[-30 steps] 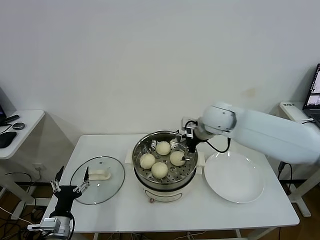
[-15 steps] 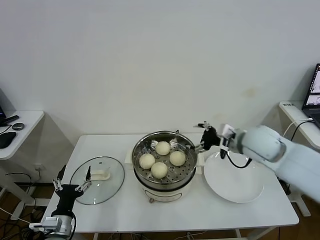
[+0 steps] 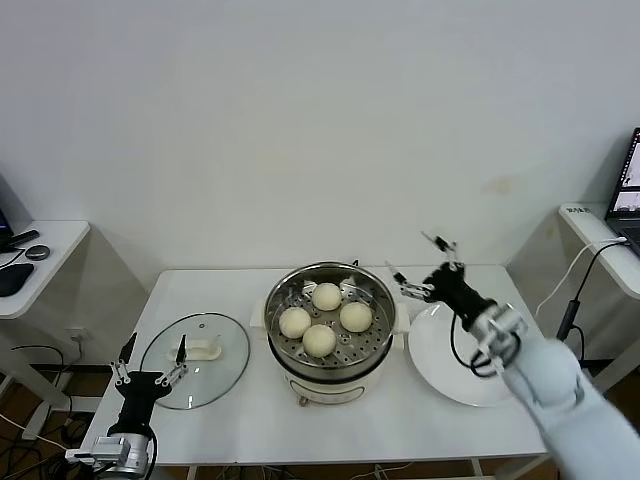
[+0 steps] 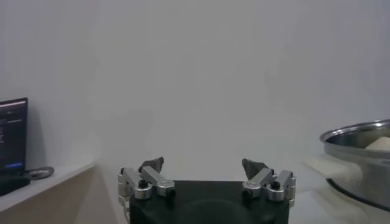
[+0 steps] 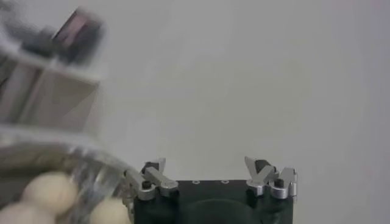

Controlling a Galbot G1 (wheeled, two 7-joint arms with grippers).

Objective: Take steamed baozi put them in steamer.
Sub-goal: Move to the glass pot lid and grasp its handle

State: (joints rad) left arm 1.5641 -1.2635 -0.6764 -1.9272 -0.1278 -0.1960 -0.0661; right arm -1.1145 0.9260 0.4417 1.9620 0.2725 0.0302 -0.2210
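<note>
The right gripper [image 3: 425, 265] is holding its fingers apart with nothing between them, tilting up in the air just beside the steamer [image 3: 330, 325] and above the inner edge of the white plate [image 3: 468, 355]. Judging by that empty, raised pose, it is clearing the pot so as not to nudge what lies inside. All four steamed baozi [image 3: 326, 296] are sitting on the perforated tray, close together but each on its own patch, which suggests the loading is done or nearly so. The plate is carrying no buns. In the right wrist view the pot rim and a few pale buns [image 5: 47, 192] are showing blurred at one corner, cut off by the frame.

The left gripper [image 3: 146, 368] is waiting up in the air at the near edge of the table [image 3: 400, 425], fingers spread and empty, just beside the glass lid [image 3: 195, 360], which is lying flat with its white handle up. The steamer's base is mostly hidden by its own bowl.
</note>
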